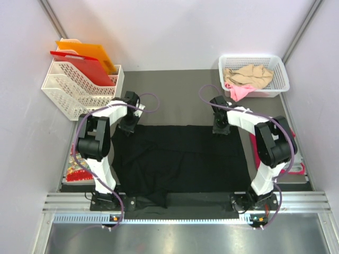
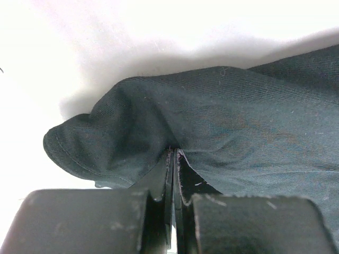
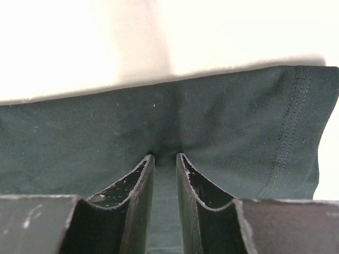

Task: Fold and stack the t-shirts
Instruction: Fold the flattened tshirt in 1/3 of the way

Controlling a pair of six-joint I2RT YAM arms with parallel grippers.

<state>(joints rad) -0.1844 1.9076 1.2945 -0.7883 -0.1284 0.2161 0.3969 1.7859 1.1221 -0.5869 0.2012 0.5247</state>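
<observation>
Jaws are hidden overhead; close up, I see left gripper [image 2: 173, 154] clamped and right gripper [image 3: 164, 157] part open on an edge of the large black cloth t-shirt [image 1: 180, 159], which spreads behind them.

Top view: the left arm [image 1: 98, 140] covers most of a red patterned card [image 1: 77, 172] at the table's left edge. The right arm [image 1: 270, 143] hides all but strips of magenta-pink cloth [image 1: 257, 156] on the right. Beige cloth [image 1: 249, 75] and pink cloth [image 1: 239, 93] lie bunched in the far-right basket [image 1: 225, 63], count unclear. Wrist views: ground beyond the black t-shirt [image 2: 238, 121] is washed out white, and the frame edges cut the shirt off.
</observation>
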